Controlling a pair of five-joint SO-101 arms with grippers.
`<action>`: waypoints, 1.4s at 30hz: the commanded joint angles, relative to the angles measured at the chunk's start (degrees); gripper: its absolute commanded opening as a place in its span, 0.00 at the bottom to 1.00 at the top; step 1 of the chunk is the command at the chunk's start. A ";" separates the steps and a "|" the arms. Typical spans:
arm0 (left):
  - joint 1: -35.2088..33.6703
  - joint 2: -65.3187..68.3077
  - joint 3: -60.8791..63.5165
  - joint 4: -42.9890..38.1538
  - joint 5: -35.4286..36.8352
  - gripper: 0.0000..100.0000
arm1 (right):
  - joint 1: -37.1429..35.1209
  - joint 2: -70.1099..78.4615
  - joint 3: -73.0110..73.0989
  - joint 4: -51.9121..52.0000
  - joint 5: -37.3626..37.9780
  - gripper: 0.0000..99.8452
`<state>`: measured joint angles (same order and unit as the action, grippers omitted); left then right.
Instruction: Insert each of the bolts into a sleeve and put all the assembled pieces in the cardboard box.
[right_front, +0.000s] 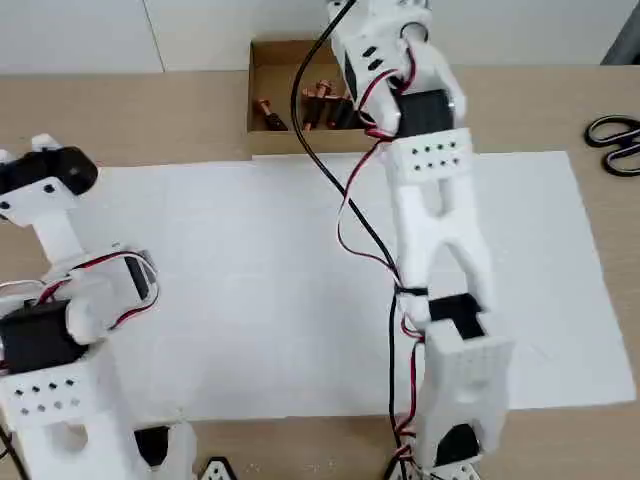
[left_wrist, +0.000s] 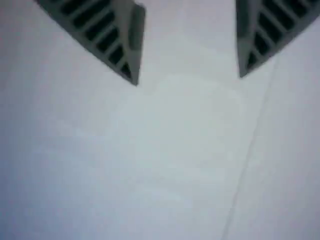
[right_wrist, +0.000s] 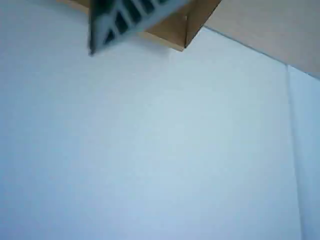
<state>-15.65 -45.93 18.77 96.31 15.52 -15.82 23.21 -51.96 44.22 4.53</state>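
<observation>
The cardboard box (right_front: 262, 62) stands at the far edge of the table, and its corner (right_wrist: 194, 24) shows in the right wrist view. Several copper-coloured bolt and sleeve pieces (right_front: 318, 100) lie inside it. My right gripper (right_front: 383, 35) hangs over the right part of the box, and the arm's body hides what is under it. My left gripper (left_wrist: 187, 75) is open above bare white paper at the table's left side, with nothing between its fingers (left_wrist: 122, 47). No loose bolt or sleeve lies on the paper.
A large white paper sheet (right_front: 250, 300) covers the table's middle. Black scissors (right_front: 615, 140) lie at the far right on the wood. Red and black cables (right_front: 350, 200) trail from the right arm across the paper.
</observation>
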 joint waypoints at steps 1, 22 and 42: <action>0.00 -0.97 -5.85 0.18 -0.26 0.12 | 0.40 -12.18 -3.43 12.09 0.26 0.27; -0.18 -40.79 -5.05 -10.55 -0.26 0.13 | 0.75 -62.64 15.47 51.91 0.09 0.27; -0.18 -58.29 29.05 -19.69 -0.09 0.13 | 0.84 -124.97 116.66 9.54 0.35 0.27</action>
<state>-15.74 -103.87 45.32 78.02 15.60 -15.65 -93.01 53.19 60.48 4.53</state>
